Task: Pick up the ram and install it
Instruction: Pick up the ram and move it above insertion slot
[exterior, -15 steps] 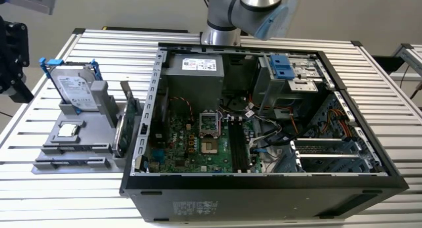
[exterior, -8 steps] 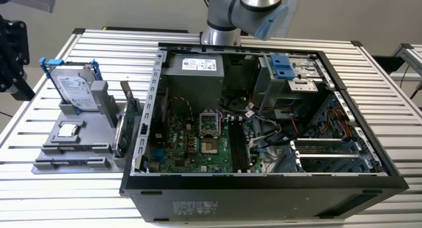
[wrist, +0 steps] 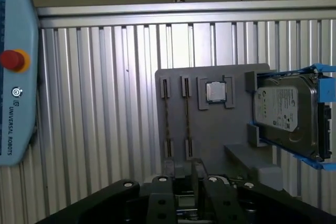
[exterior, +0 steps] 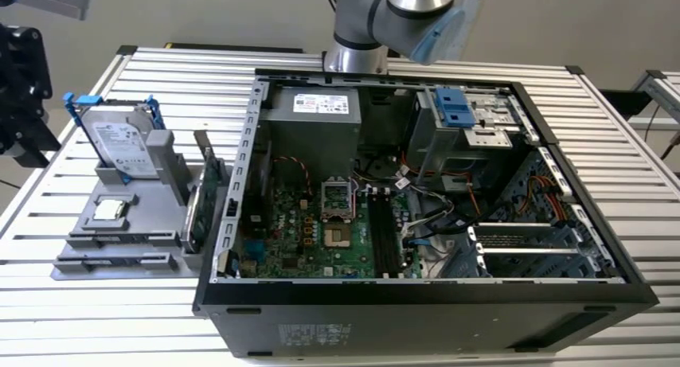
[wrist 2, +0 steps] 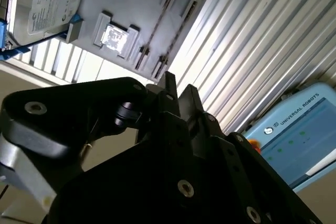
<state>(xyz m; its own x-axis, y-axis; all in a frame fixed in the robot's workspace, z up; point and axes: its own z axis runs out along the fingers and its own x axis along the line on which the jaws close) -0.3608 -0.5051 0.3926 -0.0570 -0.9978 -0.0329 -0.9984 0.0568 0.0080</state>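
1. Centrally, in the first wrist view: a grey holder (wrist: pixel 210 135) lies flat on a ribbed metal worktop (wrist: pixel 94 129).
2. Ram (wrist: pixel 186 121): a thin stick standing on edge in one of the holder's slots, seen edge-on as a narrow line. It also shows in the second wrist view (wrist 2: pixel 156 27).
3. A 2nd stick (wrist: pixel 166 121) stands in the next slot, parallel to the ram & not touching it.
4. On the ram's other side, near it: a small square silver chip (wrist: pixel 215 92) in a recess. Past that is a hard drive (wrist: pixel 286 111) in a blue bracket.
5. Gripper (wrist: pixel 195 171), black, in both wrist views (wrist 2: pixel 178 92): fingers spread apart w/ nothing between them, clear of the ram and pointing toward one end of its slot.
6. A light-blue pendant (wrist: pixel 16 103) w/ a red button sits well apart from the holder.
7. Exterior view: an open PC case (exterior: pixel 425 327) lies on the worktop w/ its motherboard (exterior: pixel 308 232) exposed. The holder (exterior: pixel 117 265) is just beside the case, on the exterior view's left. The arm (exterior: pixel 404 9) rises behind the case.
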